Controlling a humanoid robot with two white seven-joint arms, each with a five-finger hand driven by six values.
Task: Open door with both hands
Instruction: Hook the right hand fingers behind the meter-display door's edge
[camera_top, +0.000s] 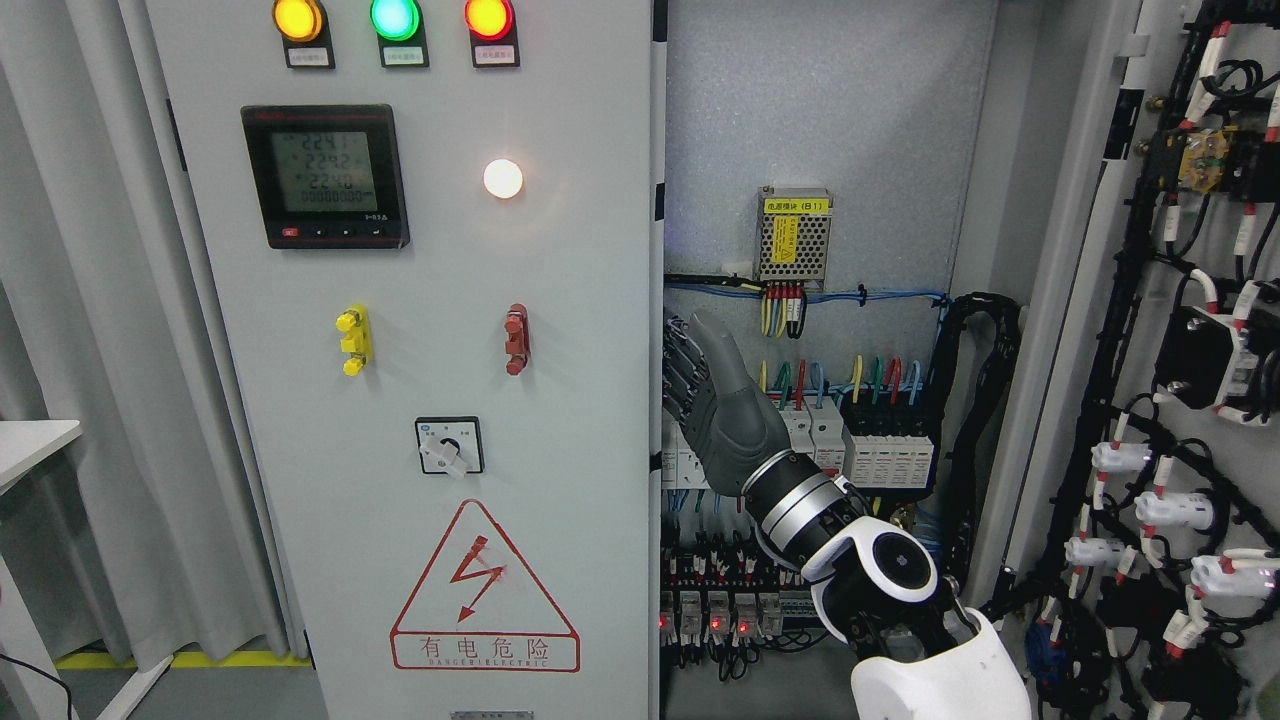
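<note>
The cabinet's left door (420, 400) is a grey panel with three lamps, a meter and a danger sign, and it stands closed or nearly so. The right door (1180, 400) is swung wide open at the picture's right, with its wired inner side showing. My right hand (690, 385) reaches up from the lower right into the open half of the cabinet. It is open, with the fingers (676, 365) only slightly bent and laid against the left door's right edge, thumb pointing up. I cannot tell whether they hook behind that edge. My left arm is out of view.
Inside the cabinet are a power supply (794, 238), coloured wires, breakers (885, 445) and relays (715, 610) right behind my hand. A black cable bundle (975, 420) hangs at the hinge side. A grey curtain (80, 350) and a white table corner (35, 440) are at the left.
</note>
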